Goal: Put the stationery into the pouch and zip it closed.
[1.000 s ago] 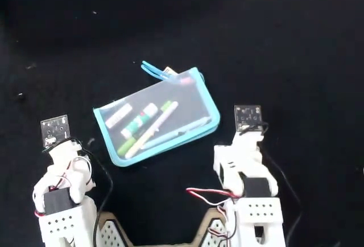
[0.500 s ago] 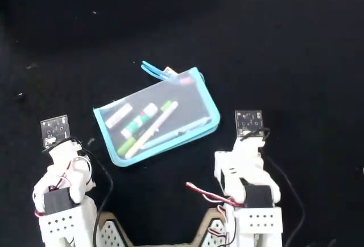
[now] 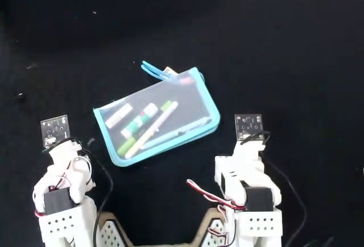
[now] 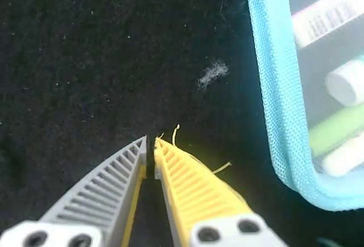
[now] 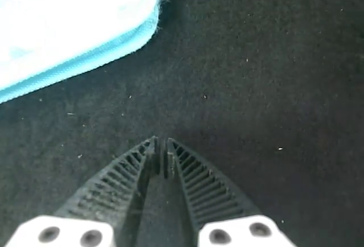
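The left hand (image 4: pixel 151 144) is pressed closed on nothing, tips low over the black surface (image 3: pixel 273 48). The right hand (image 5: pixel 161 144) is likewise closed and empty. A tuft of lint (image 4: pixel 211 73) lies just ahead of the left hand. Beyond and between the two hands lies the pouch (image 3: pixel 156 116), its edges cut off in both wrist views. Through its clear face show pens and markers (image 3: pixel 149 123), green, white and pale blue. At the end farthest from the hands, by the blue loop (image 3: pixel 152 68), I can't tell whether the zip is fully closed.
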### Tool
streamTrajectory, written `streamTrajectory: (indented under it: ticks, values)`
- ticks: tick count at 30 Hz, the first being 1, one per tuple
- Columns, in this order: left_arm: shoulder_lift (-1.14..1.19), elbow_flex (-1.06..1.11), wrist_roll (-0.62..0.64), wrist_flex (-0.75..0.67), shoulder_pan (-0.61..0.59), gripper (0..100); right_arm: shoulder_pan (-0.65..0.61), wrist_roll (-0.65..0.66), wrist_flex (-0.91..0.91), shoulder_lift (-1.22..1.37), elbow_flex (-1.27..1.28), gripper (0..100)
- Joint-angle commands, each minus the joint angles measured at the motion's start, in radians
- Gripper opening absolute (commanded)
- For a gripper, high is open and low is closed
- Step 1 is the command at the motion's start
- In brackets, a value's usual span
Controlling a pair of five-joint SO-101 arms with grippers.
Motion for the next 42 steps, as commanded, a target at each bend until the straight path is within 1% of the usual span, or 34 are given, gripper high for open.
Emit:
streamTrajectory:
  ticks: [1, 42]
  values:
    - [-0.011, 0.022, 0.006, 0.005, -0.002, 3, 0.017, 0.002, 0.005, -0.097, -0.008, 1.2]
    - [-0.021, 0.021, 0.006, 0.008, 0.001, 3, 0.017, 0.002, 0.005, -0.097, -0.008, 1.2]
